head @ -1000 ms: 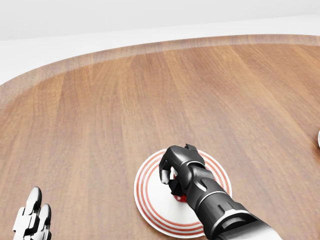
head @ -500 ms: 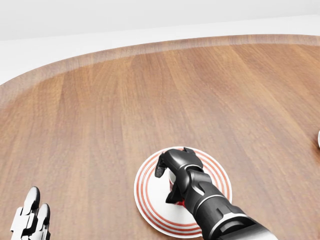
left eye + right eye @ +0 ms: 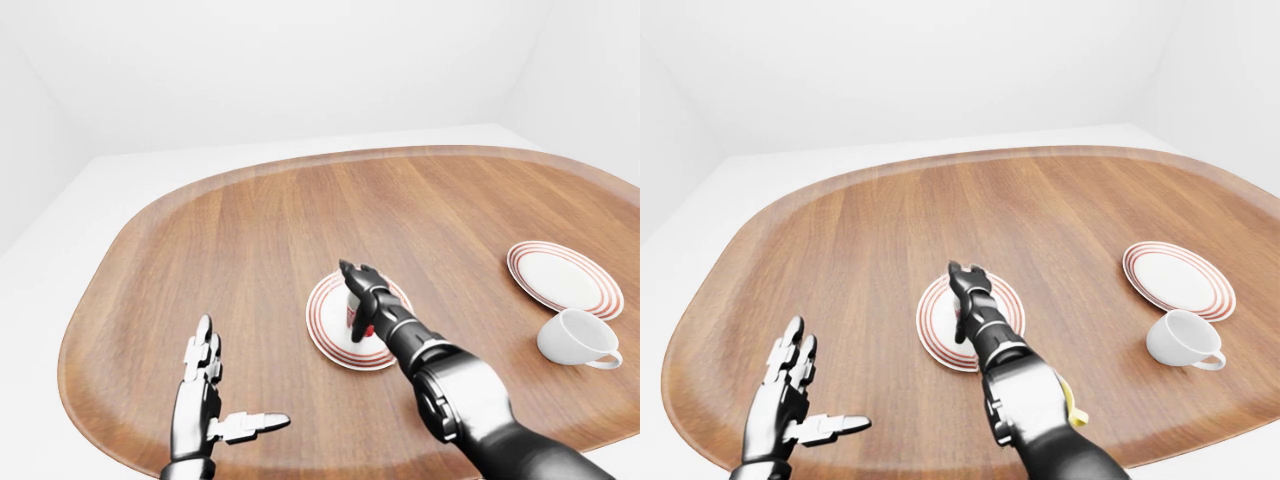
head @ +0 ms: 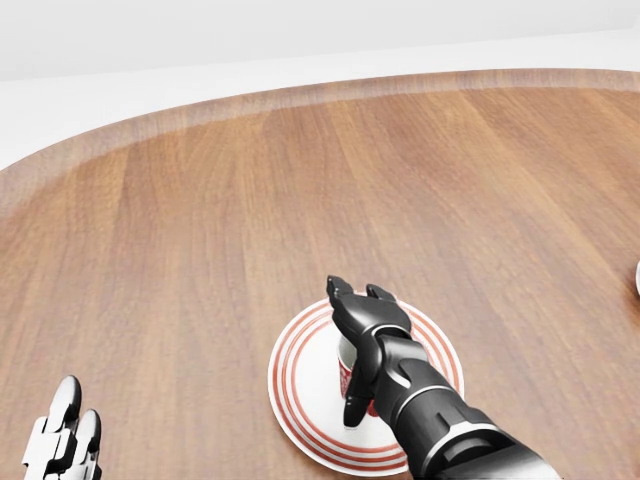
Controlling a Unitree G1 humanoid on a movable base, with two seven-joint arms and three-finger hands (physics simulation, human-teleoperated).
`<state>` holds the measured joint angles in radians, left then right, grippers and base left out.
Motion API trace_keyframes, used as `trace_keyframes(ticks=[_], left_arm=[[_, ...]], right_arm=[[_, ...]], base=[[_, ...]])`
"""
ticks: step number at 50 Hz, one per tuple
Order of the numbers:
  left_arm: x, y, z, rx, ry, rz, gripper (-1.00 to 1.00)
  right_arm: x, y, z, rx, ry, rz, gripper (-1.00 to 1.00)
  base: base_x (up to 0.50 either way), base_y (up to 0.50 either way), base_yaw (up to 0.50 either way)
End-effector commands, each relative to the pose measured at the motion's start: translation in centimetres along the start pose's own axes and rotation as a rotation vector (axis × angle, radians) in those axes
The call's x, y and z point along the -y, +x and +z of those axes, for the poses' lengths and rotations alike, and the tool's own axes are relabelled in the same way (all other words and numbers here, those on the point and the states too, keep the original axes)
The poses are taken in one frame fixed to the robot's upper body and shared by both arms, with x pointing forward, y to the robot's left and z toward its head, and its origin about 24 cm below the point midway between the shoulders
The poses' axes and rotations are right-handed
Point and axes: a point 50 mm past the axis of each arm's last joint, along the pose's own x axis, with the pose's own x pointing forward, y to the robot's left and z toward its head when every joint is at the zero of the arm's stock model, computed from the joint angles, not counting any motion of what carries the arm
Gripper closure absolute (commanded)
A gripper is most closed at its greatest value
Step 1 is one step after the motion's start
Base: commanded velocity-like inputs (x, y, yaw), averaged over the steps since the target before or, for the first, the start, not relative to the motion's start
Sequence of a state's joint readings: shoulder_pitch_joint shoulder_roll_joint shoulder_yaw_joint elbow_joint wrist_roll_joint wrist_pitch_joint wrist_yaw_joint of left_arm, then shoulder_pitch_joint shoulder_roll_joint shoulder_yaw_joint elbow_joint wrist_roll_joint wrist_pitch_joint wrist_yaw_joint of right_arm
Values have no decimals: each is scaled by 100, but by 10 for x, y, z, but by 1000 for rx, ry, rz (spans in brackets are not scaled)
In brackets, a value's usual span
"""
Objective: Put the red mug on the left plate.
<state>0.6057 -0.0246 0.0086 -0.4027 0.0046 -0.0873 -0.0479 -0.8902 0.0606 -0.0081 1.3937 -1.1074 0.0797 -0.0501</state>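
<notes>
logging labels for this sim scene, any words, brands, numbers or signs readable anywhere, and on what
None: no readable text shows in any view.
red mug: mostly hidden behind the right hand; no print visible on the part that shows.
left plate and right plate: red rings only, no lettering.
white cup: plain.
table: bare wood grain, no marks.
left hand: no markings visible.

We see our right hand [image 4: 368, 325] as glossy black, built of rounded, segmented shells, joined to a thick black forearm with pale grey rings near the wrist. Our left hand [image 3: 208, 395] is silvery metal with dark joints, its fingers made of short blocky links.
</notes>
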Motion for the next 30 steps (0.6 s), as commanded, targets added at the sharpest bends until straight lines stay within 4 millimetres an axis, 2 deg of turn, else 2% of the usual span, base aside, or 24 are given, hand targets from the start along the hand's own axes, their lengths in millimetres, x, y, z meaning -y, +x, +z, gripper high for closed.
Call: trace_keyframes(ticks=[1, 5, 11, 19, 24, 28, 30], left_arm=[[0, 1, 1, 5, 4, 1, -100], [1, 2, 2, 12, 6, 2, -100], [1, 3, 4, 23, 9, 2, -100], [1, 3, 6, 29, 11, 3, -100], [1, 4, 6, 30, 7, 4, -100], [1, 5, 7, 36, 8, 5, -100], [1, 5, 8, 42, 11, 5, -100]], right_arm=[[43, 2, 6, 36, 13, -115, -100], [73, 0, 13, 73, 36, -215, -100], [107, -5, 23, 131, 47, -310, -100], [117, -7, 23, 144, 44, -342, -100], [128, -9, 7, 109, 59, -376, -100], [148, -14, -17, 76, 120, -440, -100], [153, -18, -35, 41, 131, -482, -100]], base=[[0, 0, 0], [0, 0, 0], [0, 0, 0], [0, 0, 0], [0, 0, 0], [0, 0, 0], [0, 0, 0]])
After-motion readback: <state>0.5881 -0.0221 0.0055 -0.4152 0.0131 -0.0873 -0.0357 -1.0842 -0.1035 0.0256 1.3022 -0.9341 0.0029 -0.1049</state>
